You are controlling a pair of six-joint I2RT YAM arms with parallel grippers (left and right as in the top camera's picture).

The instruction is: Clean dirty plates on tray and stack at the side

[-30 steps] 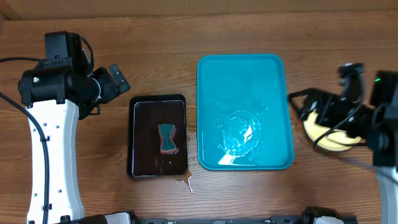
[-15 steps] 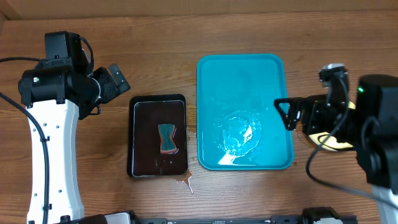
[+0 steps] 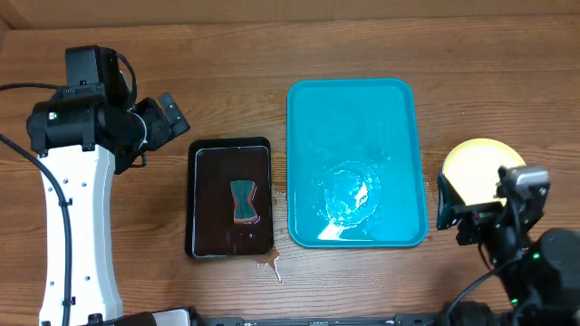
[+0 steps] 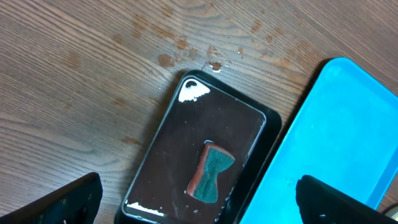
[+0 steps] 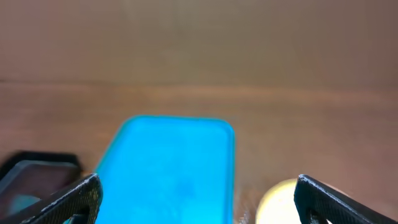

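Toward the table's left edge the left gripper (image 3: 172, 110) hangs above bare wood. Its fingers (image 4: 68, 199) are spread wide with nothing between them, and its wrist view looks down on the things to its right. Just right of it, left of the table's middle, lies a black tray (image 3: 213, 181) with its long sides running from the near edge to the far edge. A thin film of water covers its floor, and a small teal sponge (image 3: 244, 201) with a pinched waist lies flat near the centre. A little wet patch (image 3: 270, 265) marks the wood at the corner of this tray nearest the table's near edge. Close beside it, though not touching, is the turquoise tray (image 3: 353, 118), right of centre, with a glistening puddle (image 3: 349, 195) in the half toward the near edge. The pale yellow-green plates (image 3: 476, 163) sit on the wood near the right edge, just beside this tray's right rim and off it. Only the top one shows, so their number cannot be told. The right gripper (image 5: 199, 205) is at the near right corner, over the plates' near side, spread wide and holding nothing.
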